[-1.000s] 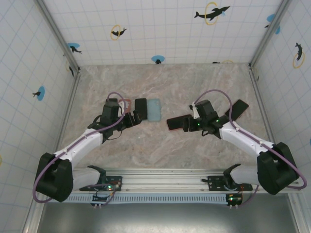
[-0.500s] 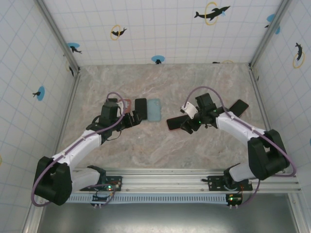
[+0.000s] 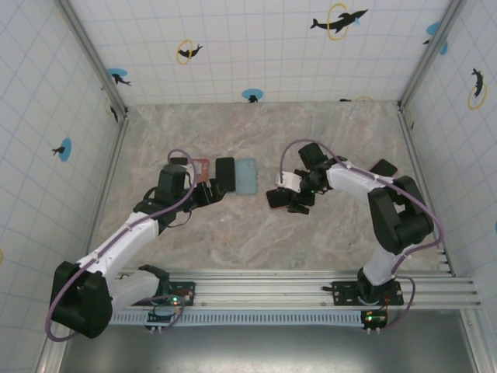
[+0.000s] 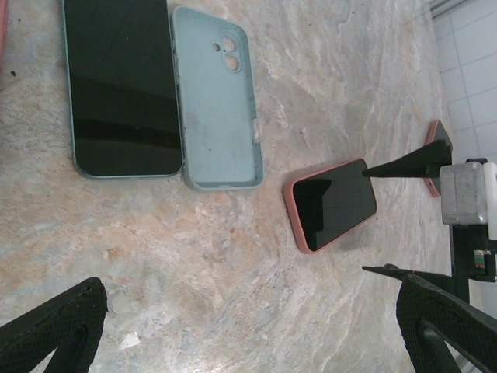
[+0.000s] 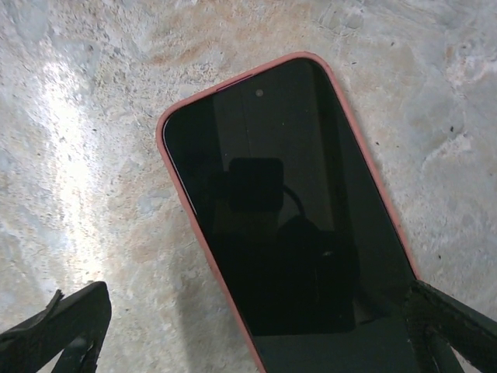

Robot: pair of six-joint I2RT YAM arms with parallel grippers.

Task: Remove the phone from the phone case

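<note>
Marbled tabletop (image 3: 256, 233) lay bare on every side of the pink-cased phone (image 3: 276, 197), which rested screen-up near the middle, its long axis running roughly left to right and well away from any table edge. Over the end nearer its own arm hung the right gripper (image 5: 256, 334), fingers (image 5: 58, 326) spread wide to either side of the case, gripping nothing. The left gripper (image 4: 248, 322), equally wide and empty, sat well apart, by a bare phone (image 4: 120, 85) and light-blue case (image 4: 219, 97). The right arm looked better placed.
</note>
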